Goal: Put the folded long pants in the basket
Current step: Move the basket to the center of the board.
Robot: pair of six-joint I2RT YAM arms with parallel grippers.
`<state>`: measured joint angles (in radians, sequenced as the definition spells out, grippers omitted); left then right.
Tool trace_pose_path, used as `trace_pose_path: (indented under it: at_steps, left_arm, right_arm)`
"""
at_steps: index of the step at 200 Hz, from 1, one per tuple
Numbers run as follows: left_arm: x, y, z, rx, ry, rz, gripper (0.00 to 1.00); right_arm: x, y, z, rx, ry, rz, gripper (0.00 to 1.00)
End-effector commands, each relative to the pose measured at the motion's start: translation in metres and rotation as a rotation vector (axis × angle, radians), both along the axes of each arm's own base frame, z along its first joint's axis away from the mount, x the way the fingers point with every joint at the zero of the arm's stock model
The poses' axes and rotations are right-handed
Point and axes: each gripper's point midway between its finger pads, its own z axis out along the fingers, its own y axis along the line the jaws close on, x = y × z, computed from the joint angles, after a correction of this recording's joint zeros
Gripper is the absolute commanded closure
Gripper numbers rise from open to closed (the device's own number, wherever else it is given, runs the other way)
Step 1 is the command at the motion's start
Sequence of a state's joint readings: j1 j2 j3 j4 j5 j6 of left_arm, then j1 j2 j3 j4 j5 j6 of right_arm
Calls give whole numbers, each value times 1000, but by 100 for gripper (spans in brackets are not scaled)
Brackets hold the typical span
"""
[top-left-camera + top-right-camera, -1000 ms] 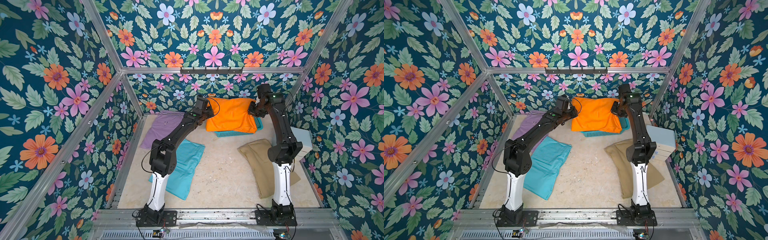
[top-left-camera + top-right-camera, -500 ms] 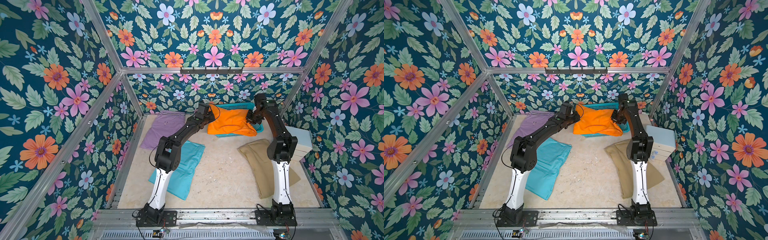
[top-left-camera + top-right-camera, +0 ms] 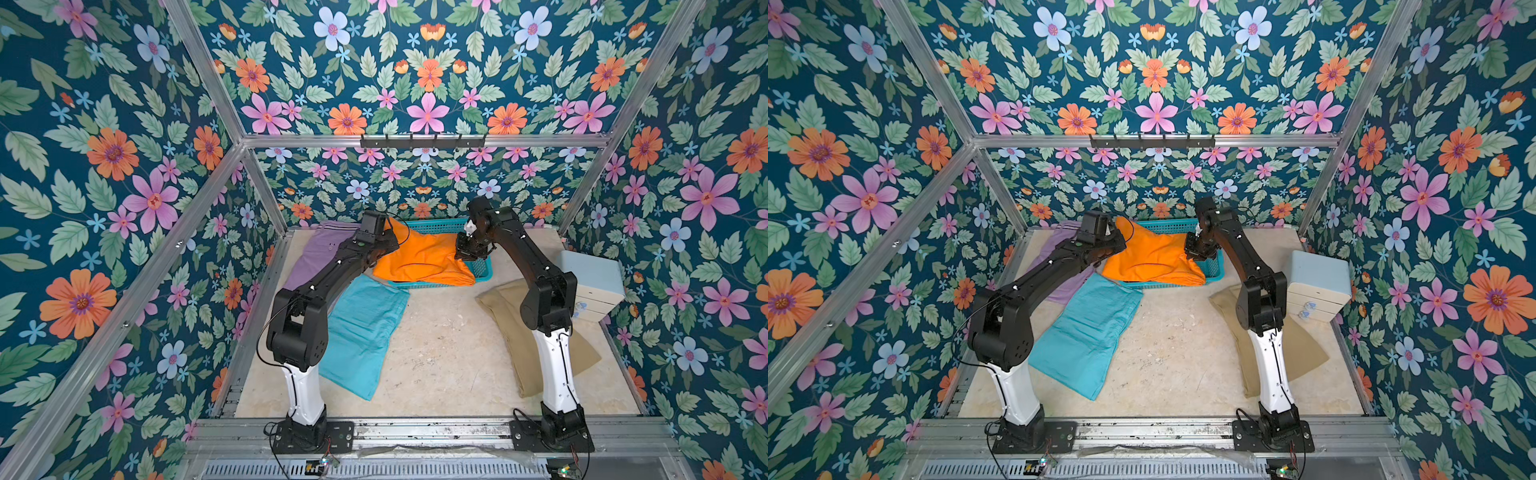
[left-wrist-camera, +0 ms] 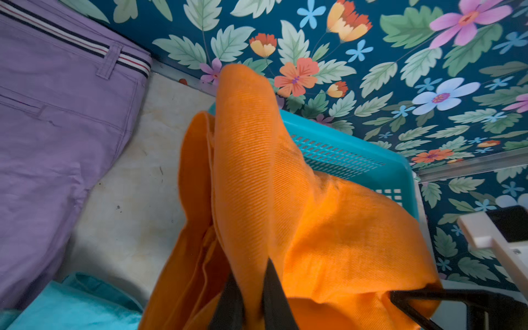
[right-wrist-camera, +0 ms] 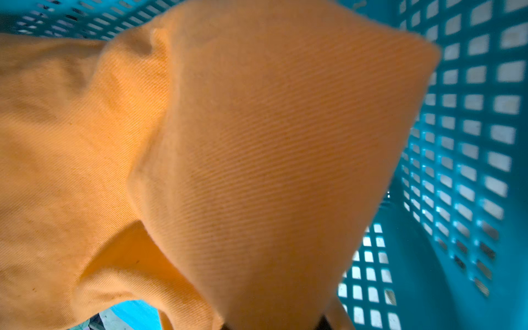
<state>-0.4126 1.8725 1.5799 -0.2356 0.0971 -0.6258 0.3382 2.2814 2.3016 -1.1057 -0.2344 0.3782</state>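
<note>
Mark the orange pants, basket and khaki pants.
orange pants (image 3: 419, 257): in a top view, middle of the draped cloth.
basket (image 3: 436, 227): in a top view, far mesh wall.
khaki pants (image 3: 500, 307): in a top view, end nearest basket.

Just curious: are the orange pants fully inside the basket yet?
Only partly: the orange pants sag into the basket but spill over its near rim.

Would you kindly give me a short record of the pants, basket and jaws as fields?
orange pants: draped across the basket, front edge over its near rim, not fully inside
left jaws: shut on the orange pants
right jaws: shut on the orange pants, over the basket
turquoise pants: flat on the table
lilac pants: on the table, untouched
khaki pants: on the table, untouched
</note>
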Motion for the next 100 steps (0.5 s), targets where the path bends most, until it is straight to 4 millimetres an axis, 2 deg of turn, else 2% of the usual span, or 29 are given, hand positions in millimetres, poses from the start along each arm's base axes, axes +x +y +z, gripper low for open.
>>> trace_pose_path:
  at_steps: [1,20,32,41,78,100]
  left_arm:
    - [-4,-5,28,-13,-82,-55,100]
    - [-1,0,35,-5,-121,-38,100]
    - [4,0,31,1,-115,-19,100]
    - [10,-2,26,-2,-101,-10,100]
    - [24,-14,-5,-28,-41,0,100]
    - [28,-21,-25,-31,5,-6,100]
  right_arm:
    - [6,6,36,70,-103,-12,100]
    - [12,-2,47,36,-155,-10,100]
    - [20,-19,45,-44,-172,-57,100]
    - [27,-25,43,-79,-180,-60,100]
    - [49,-43,18,-153,-137,-69,100]
    - [52,-48,-2,-139,-92,-79,100]
